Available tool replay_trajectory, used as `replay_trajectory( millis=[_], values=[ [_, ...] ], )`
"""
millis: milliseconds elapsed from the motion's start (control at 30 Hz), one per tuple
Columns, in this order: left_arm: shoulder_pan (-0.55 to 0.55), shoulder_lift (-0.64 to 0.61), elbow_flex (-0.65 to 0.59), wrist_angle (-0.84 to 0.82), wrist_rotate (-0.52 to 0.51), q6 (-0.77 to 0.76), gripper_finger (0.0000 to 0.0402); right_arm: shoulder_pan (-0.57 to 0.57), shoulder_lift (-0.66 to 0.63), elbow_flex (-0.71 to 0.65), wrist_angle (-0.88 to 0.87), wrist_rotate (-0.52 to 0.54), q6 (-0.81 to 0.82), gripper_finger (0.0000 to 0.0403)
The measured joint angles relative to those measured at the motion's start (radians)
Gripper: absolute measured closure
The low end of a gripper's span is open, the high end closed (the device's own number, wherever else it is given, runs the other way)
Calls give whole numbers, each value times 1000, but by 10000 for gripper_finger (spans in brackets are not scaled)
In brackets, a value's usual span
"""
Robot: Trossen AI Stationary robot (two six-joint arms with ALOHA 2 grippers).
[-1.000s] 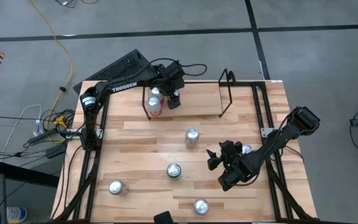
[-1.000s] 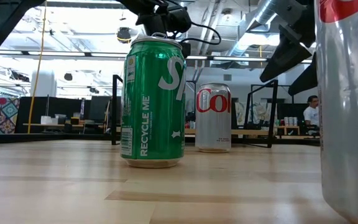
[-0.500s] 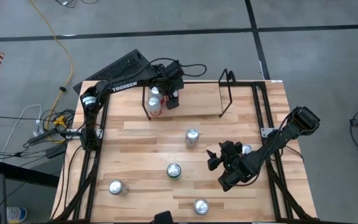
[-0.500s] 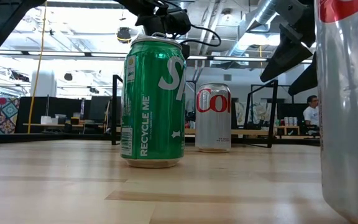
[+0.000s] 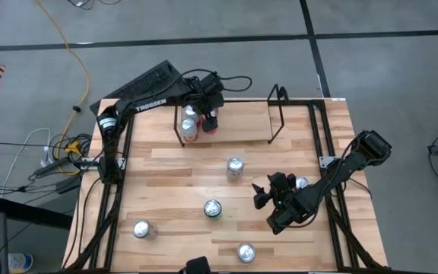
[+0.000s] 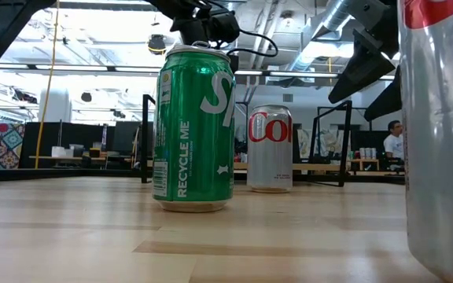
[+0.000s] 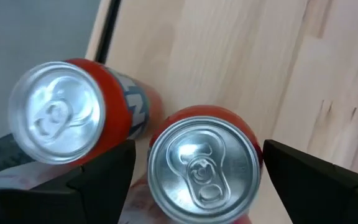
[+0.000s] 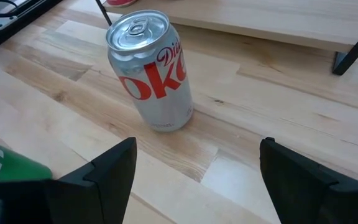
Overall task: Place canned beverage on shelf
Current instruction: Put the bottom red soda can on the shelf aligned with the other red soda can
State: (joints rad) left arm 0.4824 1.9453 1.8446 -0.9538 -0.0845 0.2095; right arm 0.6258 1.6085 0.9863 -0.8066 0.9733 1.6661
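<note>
The left gripper hangs over the left end of the shelf with its jaws apart. In the left wrist view an orange can stands upright on the shelf floor straight below, between the two fingers, with a gap on either side, so nothing is gripped. A second orange can stands just beside it, also upright, nearer the shelf's looped wire end.

The right gripper waits over the right half of the table, its jaws spread wide and empty. Its wrist view looks past both fingers at a silver Diet Coke can standing upright on the wood, clear of the fingers, and the edge of a green can near one finger.

From above, other cans stand loose on the table: the silver one in the middle, the green one nearer the front, and two more along the front edge.
</note>
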Motion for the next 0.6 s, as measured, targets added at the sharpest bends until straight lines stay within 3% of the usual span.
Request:
replay_trajectory(
  millis=[600],
  values=[
    [-24, -114, 0, 8, -34, -15, 65, 0, 0, 0, 60, 1, -77, 88]
  ],
)
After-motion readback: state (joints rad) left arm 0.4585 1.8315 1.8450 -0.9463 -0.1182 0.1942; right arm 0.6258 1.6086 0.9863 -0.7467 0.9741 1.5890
